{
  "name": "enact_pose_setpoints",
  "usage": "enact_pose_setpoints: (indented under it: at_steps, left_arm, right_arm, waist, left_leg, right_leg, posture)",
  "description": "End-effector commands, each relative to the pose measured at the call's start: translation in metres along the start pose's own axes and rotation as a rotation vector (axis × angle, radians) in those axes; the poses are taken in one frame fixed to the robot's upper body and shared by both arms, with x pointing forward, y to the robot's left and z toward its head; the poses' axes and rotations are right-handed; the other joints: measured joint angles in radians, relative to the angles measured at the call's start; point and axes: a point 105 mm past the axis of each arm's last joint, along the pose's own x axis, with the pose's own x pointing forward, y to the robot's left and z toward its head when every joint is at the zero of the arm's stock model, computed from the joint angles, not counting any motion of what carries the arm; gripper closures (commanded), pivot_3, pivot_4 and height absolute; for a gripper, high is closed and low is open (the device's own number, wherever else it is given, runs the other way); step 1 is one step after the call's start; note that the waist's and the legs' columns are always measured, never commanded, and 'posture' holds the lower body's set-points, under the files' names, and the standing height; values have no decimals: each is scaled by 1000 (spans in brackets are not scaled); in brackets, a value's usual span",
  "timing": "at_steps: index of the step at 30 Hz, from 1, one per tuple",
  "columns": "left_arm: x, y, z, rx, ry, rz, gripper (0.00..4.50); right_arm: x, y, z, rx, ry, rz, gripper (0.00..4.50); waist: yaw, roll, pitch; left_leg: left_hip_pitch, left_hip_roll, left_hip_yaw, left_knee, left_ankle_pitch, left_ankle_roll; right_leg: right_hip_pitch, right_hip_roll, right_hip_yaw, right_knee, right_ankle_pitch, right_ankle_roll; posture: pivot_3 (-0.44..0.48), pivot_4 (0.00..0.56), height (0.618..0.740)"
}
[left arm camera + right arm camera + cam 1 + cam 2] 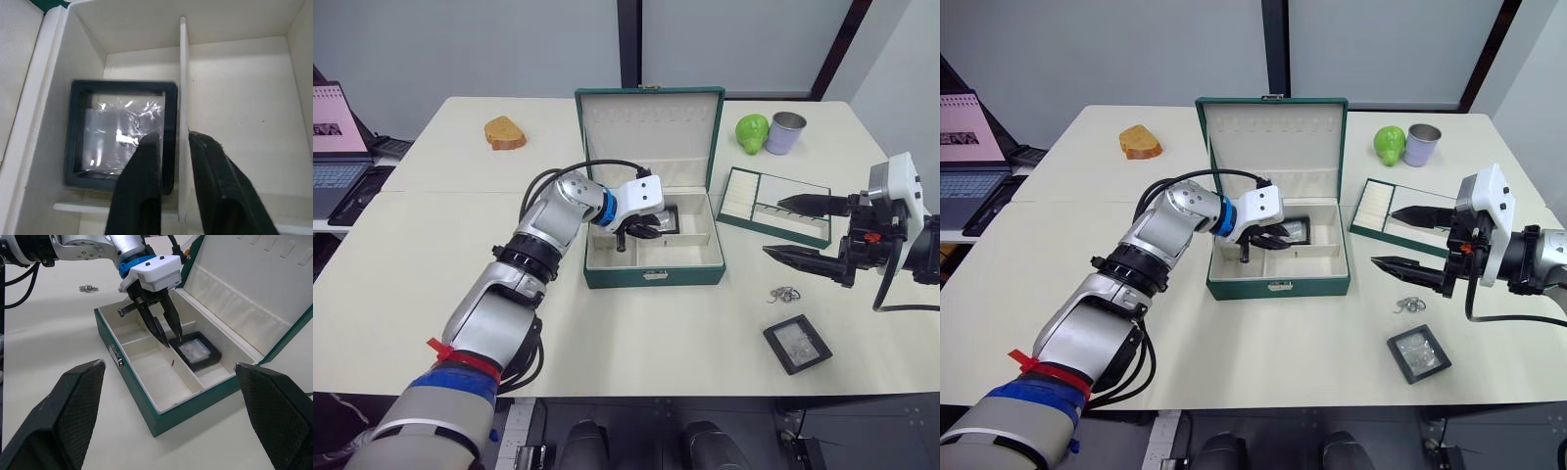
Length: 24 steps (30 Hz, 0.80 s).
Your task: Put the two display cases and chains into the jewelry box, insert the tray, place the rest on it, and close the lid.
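Inside the jewelry box (652, 257), in its rear compartment, one display case (122, 132) lies flat, a black square frame around a clear top with silvery glints beneath. The left gripper (165, 332) hangs just above it, reaching down into the box; its two black fingers (142, 186) stand slightly parted and hold nothing, one over the case's edge and the other across the thin cream divider wall beside it. The box is dark green outside, smooth cream within, split by straight partitions, with a small metal clasp at its front wall. The lid (649, 132) stands upright behind, cream-lined with a row of small hooks.

Right of the box, the shallow green tray (773, 204) rests on the table (411, 274), its ribbed cream ring-roll at the near-left end and flat sections beyond. The right gripper (798, 230) hovers over the tray's right end, fingers spread wide apart and empty. In front of it a small clump of silver chain (784, 293) lies on the tabletop, and nearer the table's front edge sits the second display case (797, 344), flat and slightly turned.
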Motion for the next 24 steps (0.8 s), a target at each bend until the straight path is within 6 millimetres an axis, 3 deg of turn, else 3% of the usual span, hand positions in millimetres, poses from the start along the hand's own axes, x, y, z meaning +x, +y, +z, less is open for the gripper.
enact_pose_setpoints:
  at_steps: [1, 9, 13, 18, 24]
  left_arm:
    - [-7, 6, 16, 21, -63, 25, 2221]
    - [-29, 7, 44, -37, -232, -5, 15]
    - [-62, -5, 59, -74, -363, -54, 15]
    - [-113, -26, 61, -160, -470, -58, 15]
    - [-168, -47, 17, -353, -397, 98, 15]
  right_arm:
    - [-6, -2, 14, -57, -21, -18, 0]
    - [-11, -6, 11, -42, -15, -13, 0]
    - [-23, -16, -1, 10, -3, -33, 0]
    - [-35, -29, -14, 71, -20, -85, 0]
    - [-53, -38, -31, 145, -29, -146, 0]
  waist:
    - [0, 0, 0]
    - [1, 0, 0]
    - [-2, 0, 0]
    - [-9, 0, 0]
    - [-10, 0, 0]
  left_leg:
    - [0, 0, 0, 0, 0, 0]
    - [-1, 0, 0, 0, 0, 0]
    - [0, 0, 0, 0, 0, 0]
    - [0, 1, -1, 0, 0, 0]
    - [1, 2, -2, 1, 0, 0]
  right_leg:
    - [0, 0, 0, 0, 0, 0]
    - [0, 0, -1, 0, 0, 0]
    - [0, 0, -1, 0, 0, 0]
    - [0, 0, -1, 0, 0, 0]
    - [1, 0, -2, 0, 0, 0]
  posture:
    - [0, 150, 740]
    - [0, 150, 740]
    - [0, 150, 740]
    - [0, 150, 740]
    - [0, 150, 740]
